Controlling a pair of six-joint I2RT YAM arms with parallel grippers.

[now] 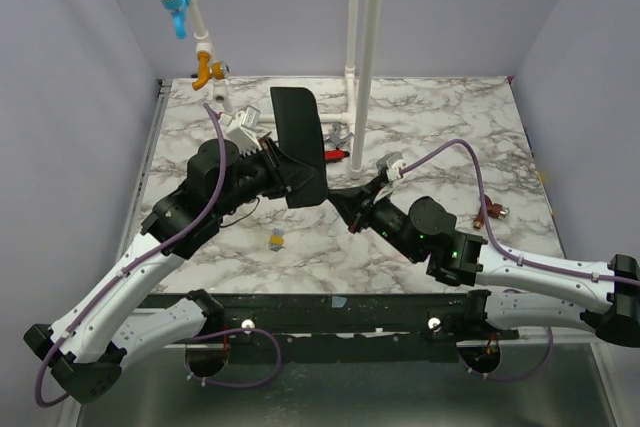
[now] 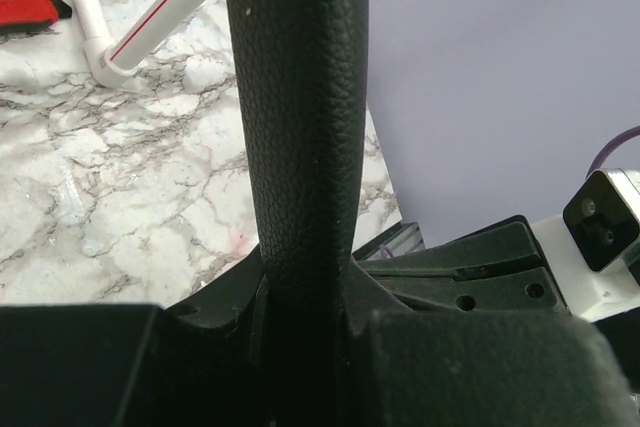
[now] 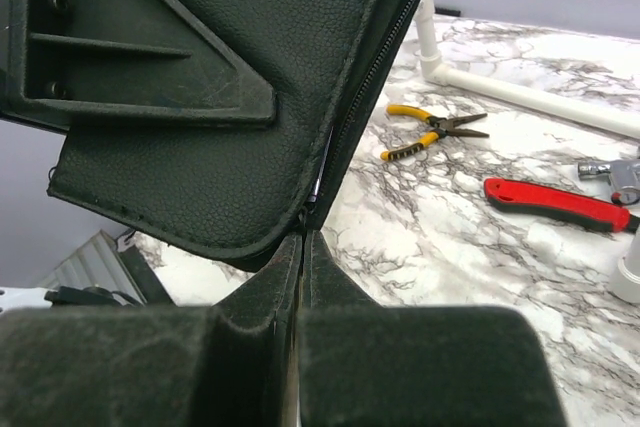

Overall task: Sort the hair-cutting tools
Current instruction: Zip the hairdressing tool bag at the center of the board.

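Note:
A black leather zip case (image 1: 298, 142) stands upright above the table's middle. My left gripper (image 1: 290, 179) is shut on its lower edge; in the left wrist view the case (image 2: 300, 127) rises from between the fingers of the left gripper (image 2: 300, 317). My right gripper (image 1: 340, 197) is shut at the case's lower corner. In the right wrist view the right gripper (image 3: 303, 242) closes right where the zipper (image 3: 365, 77) of the case (image 3: 230, 147) ends. The comb, scissors and stick-like tool are hidden.
Yellow-handled pliers (image 3: 432, 130), a red-handled tool (image 3: 555, 203) and a silver metal piece (image 3: 612, 172) lie behind the case by the white pipes (image 1: 360, 47). A small yellow-grey item (image 1: 276, 239) lies at the front. A brown plug (image 1: 490, 213) lies at the right.

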